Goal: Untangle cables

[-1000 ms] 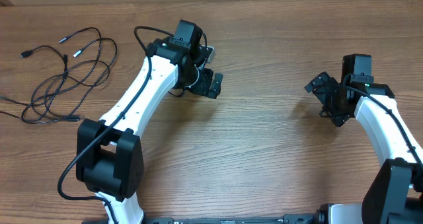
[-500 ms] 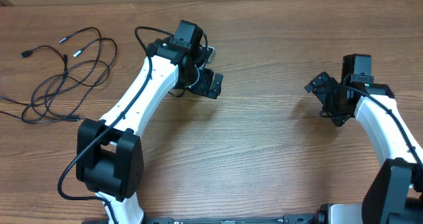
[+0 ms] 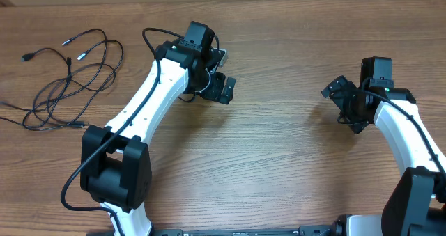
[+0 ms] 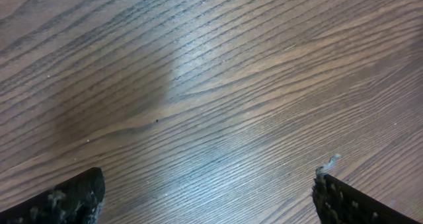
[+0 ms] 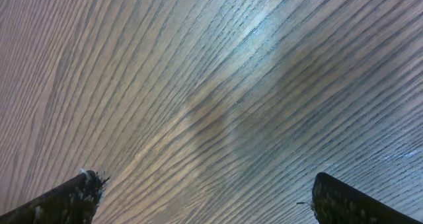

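Observation:
The cables (image 3: pixel 70 83) are thin black cords lying in a loose tangle on the wooden table (image 3: pixel 279 159) at the far left, their small plug ends pointing up and left. My left gripper (image 3: pixel 224 73) hovers open near the table's middle back, well to the right of the tangle. In the left wrist view only bare wood shows between its fingertips (image 4: pixel 73 197). My right gripper (image 3: pixel 344 106) stands open at the right, far from the cables. Its wrist view shows wood grain alone between the fingertips (image 5: pixel 344 197). No cable appears in either wrist view.
The thicker black cable (image 3: pixel 150 37) wired to the left arm loops above its white forearm (image 3: pixel 146 97). The right arm's white link (image 3: pixel 404 135) runs down the right edge. Both arm bases sit at the front edge.

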